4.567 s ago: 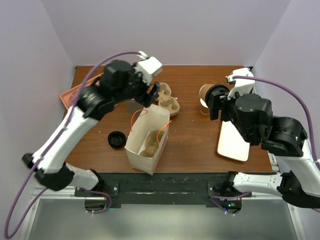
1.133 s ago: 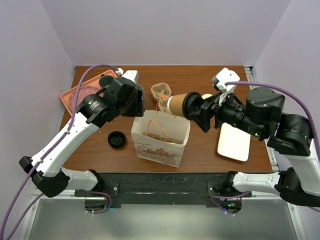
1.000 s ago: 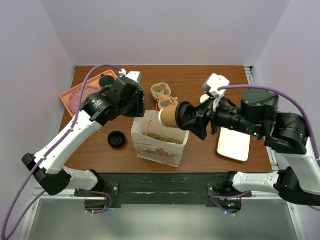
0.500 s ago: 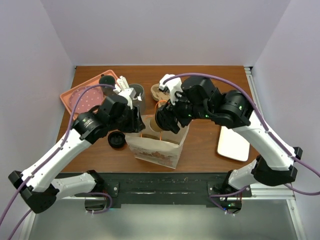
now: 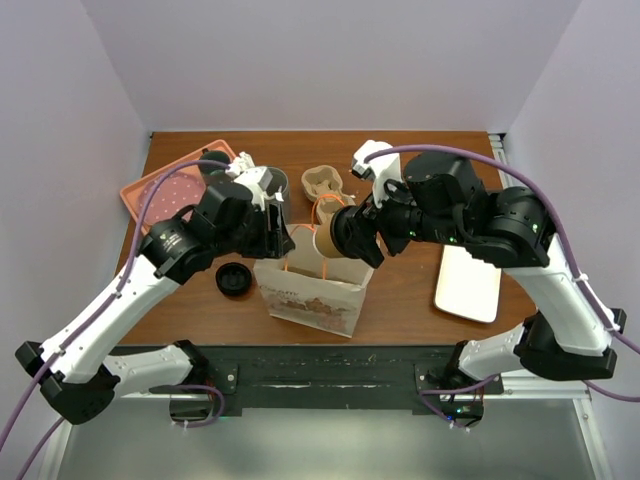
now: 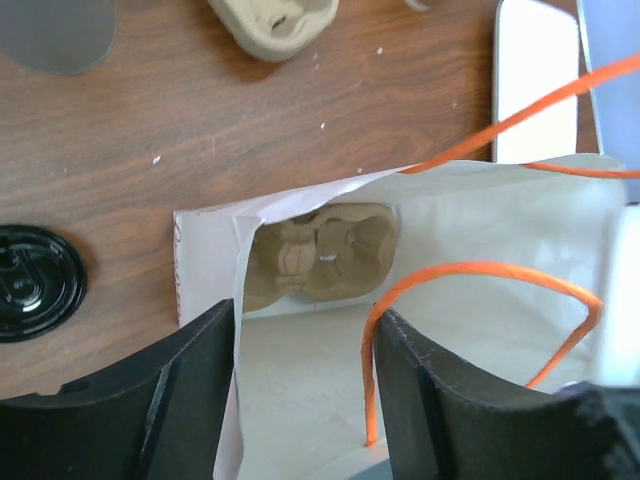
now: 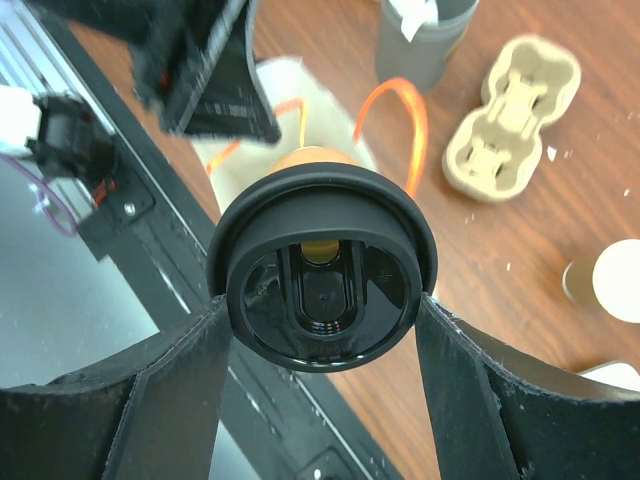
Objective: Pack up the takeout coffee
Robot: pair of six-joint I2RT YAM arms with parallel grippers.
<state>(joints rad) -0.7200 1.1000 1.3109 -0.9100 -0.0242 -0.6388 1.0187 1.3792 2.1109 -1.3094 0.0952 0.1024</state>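
The takeout coffee (image 5: 326, 243) is a tan cup with a black lid (image 7: 322, 295). My right gripper (image 5: 347, 238) is shut on it by the lid and holds it over the mouth of the white paper bag (image 5: 312, 292). In the left wrist view a cardboard cup carrier (image 6: 320, 252) lies at the bottom of the bag. My left gripper (image 6: 305, 322) is open at the bag's left rim (image 5: 270, 250). The bag's wall edge runs along one of its fingers (image 6: 190, 390), and an orange handle (image 6: 470, 275) stands by the other.
A second cup carrier (image 5: 325, 182) sits behind the bag, beside a grey tumbler (image 7: 420, 40). A loose black lid (image 5: 232, 279) lies left of the bag. A pink tray (image 5: 150, 195) is at the far left. A white plate (image 5: 467, 283) is at the right. Another cup (image 7: 610, 282) stands further back.
My right arm has swung the coffee left from beside the bag to over its mouth. The left gripper has come down to the bag's left rim, and the bag has shifted slightly.
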